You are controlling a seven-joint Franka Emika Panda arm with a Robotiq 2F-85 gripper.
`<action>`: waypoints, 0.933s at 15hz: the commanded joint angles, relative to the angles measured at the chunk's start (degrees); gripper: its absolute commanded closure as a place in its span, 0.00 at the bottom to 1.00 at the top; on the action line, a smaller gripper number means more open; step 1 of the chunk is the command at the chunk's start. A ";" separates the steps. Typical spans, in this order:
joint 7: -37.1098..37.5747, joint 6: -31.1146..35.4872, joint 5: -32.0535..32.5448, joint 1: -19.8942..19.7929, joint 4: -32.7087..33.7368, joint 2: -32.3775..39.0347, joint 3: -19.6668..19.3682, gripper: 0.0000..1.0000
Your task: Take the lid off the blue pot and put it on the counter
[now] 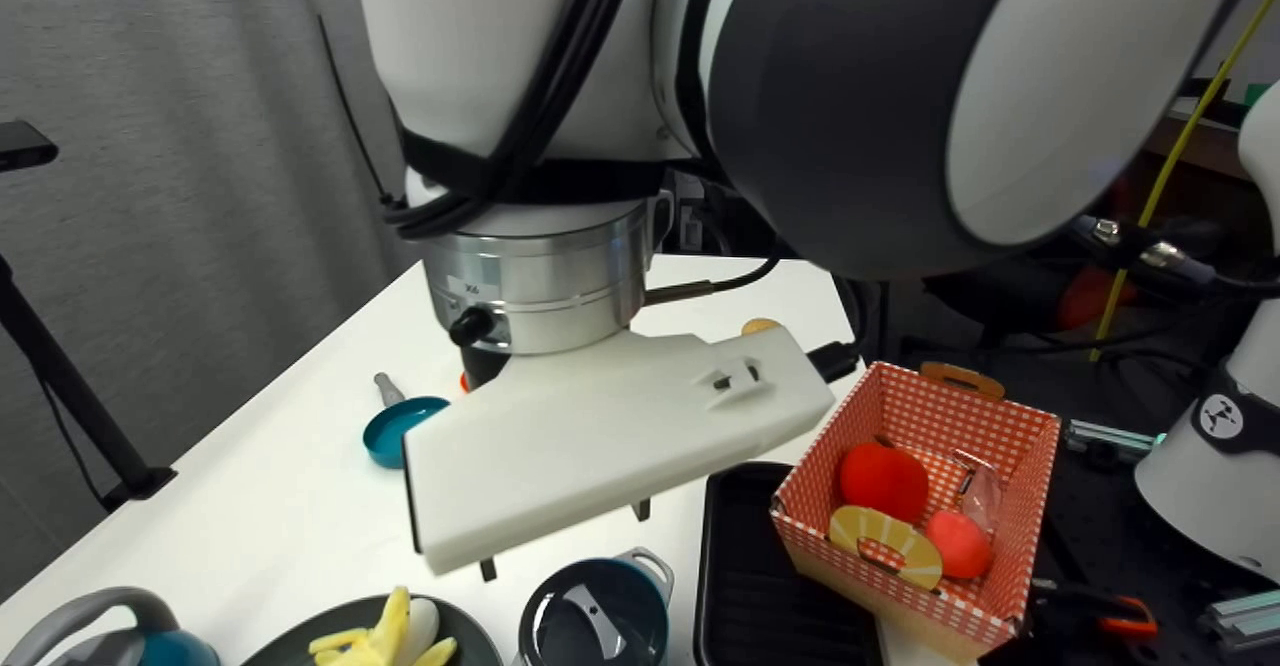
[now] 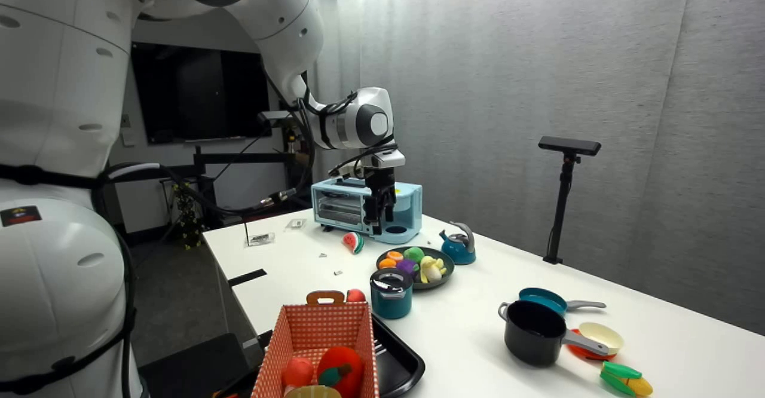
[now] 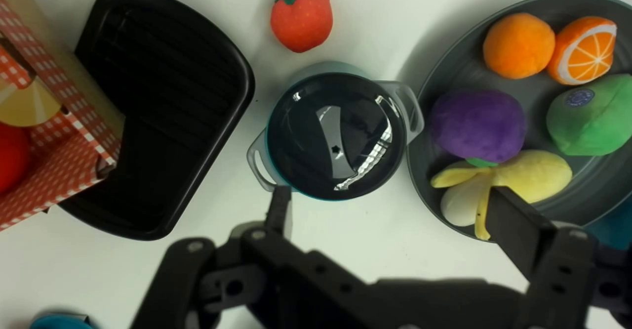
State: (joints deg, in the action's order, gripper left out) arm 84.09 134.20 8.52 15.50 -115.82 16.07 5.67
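Widest of all is the counter (image 2: 466,326), and the pot (image 2: 392,305) standing on it is what I place everything by. The basket (image 2: 326,325) sits across the tray (image 3: 165,116) from the pot, and the tray lies just beside the pot; on the opposite side comes the plate (image 3: 597,183), so near the pot that I cannot tell whether they touch. My claw (image 3: 392,203) looks to hang higher than the pot, spread wide and holding nothing, and by my wrist view off toward the pot's plate side. The lid (image 3: 358,136) sits on the pot, so I take my step to be lining up over it for the grasp. For that I should shift toward the pot's tray side until my middle is over the lid; sinking from here, one of my fingers (image 3: 516,230) looks likely to meet the banana (image 3: 533,176) on the plate. The red fruit (image 3: 301,22) lies near the pot. Then the bar (image 3: 335,141) across the lid: it runs nearly square to my closing line, so a slight turn should let my fingers pinch its narrow sides. I would narrow before sinking, grip gently, lift straight up so the pot is not dragged along, and lay the lid flat on the counter, on the pot's side opposite the red fruit
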 commanded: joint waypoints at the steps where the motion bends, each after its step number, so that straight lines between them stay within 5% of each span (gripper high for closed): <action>1: -0.15 -0.10 -0.11 0.15 0.06 -0.02 -0.17 0.00; 14: 0.77 -4.11 -0.56 0.27 0.47 -0.02 -0.19 0.00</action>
State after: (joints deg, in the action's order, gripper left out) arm 84.05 132.89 8.55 15.51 -115.90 16.19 5.64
